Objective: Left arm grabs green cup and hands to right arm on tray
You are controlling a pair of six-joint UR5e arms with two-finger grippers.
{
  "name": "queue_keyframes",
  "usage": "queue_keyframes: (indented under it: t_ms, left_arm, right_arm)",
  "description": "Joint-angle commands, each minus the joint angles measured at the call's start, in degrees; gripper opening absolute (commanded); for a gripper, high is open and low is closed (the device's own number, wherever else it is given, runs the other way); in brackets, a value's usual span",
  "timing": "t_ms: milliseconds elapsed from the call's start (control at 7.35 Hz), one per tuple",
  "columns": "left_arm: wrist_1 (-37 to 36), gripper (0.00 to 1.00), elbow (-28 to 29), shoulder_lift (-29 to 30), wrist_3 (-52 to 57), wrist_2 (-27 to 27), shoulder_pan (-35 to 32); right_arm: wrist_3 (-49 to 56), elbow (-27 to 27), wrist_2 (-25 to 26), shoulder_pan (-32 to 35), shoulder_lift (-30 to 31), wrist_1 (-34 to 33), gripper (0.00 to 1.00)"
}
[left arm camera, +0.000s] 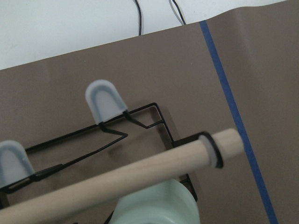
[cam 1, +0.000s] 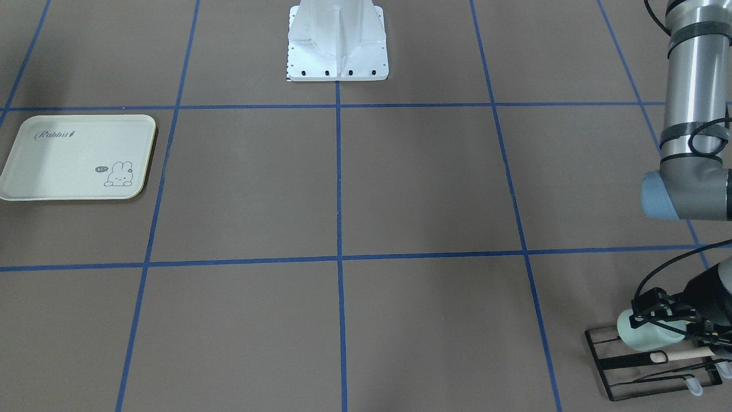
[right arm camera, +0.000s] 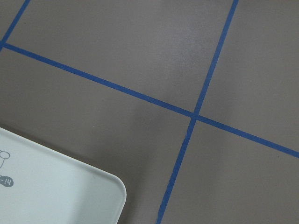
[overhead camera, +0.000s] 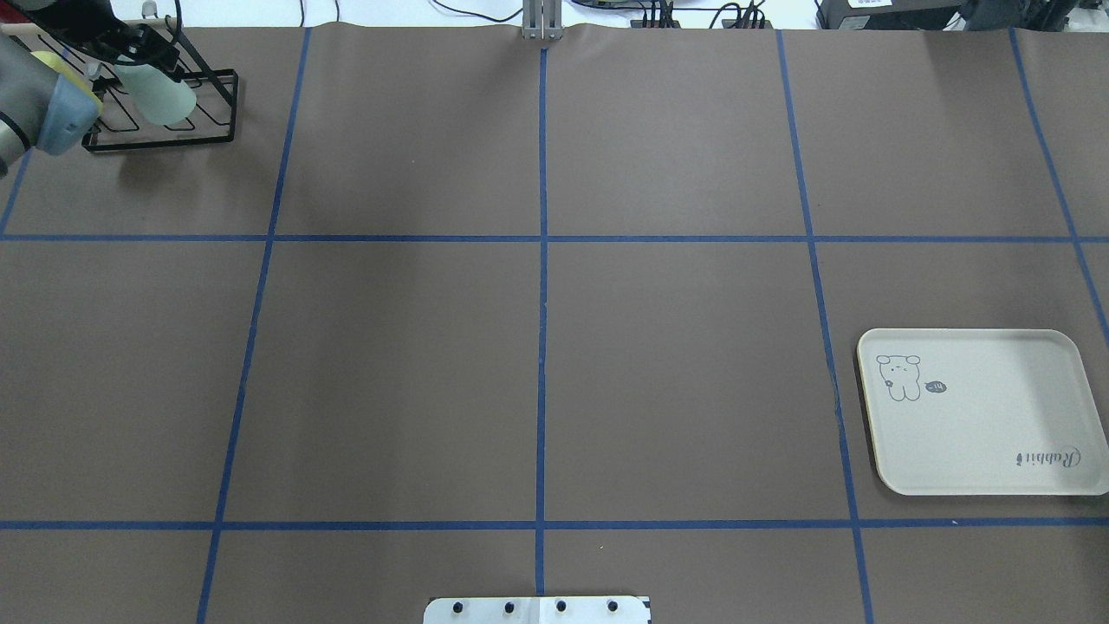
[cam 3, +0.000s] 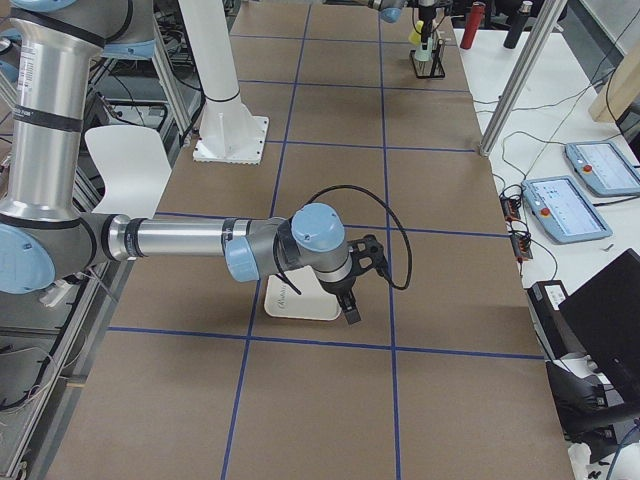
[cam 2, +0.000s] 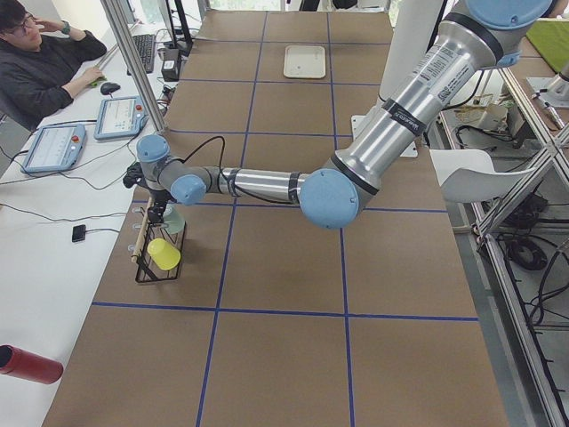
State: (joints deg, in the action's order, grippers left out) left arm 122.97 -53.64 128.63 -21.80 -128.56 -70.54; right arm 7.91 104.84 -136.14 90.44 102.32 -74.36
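Main risk: the green cup stands upside down in the black wire rack, right beside the rack's wooden rod. Pulled straight up, it could snag the rod or a capped peg. That could drag the light rack along or pop the cup loose. The cup is smooth tapered plastic, so a weak pinch could let it slide out mid-carry. The yellow cup sits just beside it on the same rack and could get knocked. It is a long haul too: the tray is well apart, at the opposite end of the tabletop.

The left tool is right on the cup, with black fingers either side of its body. They are open, not clamped on it. The right tool hangs over the tray's edge and shows only from the side, but it is wide open. The handover has not yet begun.
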Motion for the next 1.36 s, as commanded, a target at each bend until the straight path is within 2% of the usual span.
queue_keyframes:
  t_ms: [0, 544, 1224]
  left_arm:
    - [0.0, 0.92, 0.0, 0.1, 0.0, 0.9, 0.0]
    - [0.0, 0.92, -0.1, 0.1, 0.4, 1.2, 0.0]
    - [0.2, 0.82, -0.3, 0.0, 0.7, 1.3, -0.1]
  right_arm:
    - [0.0, 0.0, 0.0, 0.0, 0.0, 0.0, 1.0]
    - [0.0, -0.1, -0.2, 0.0, 0.0, 0.0, 1.0]
    - [-0.3, 0.0, -0.2, 0.0, 0.0, 0.0, 1.0]
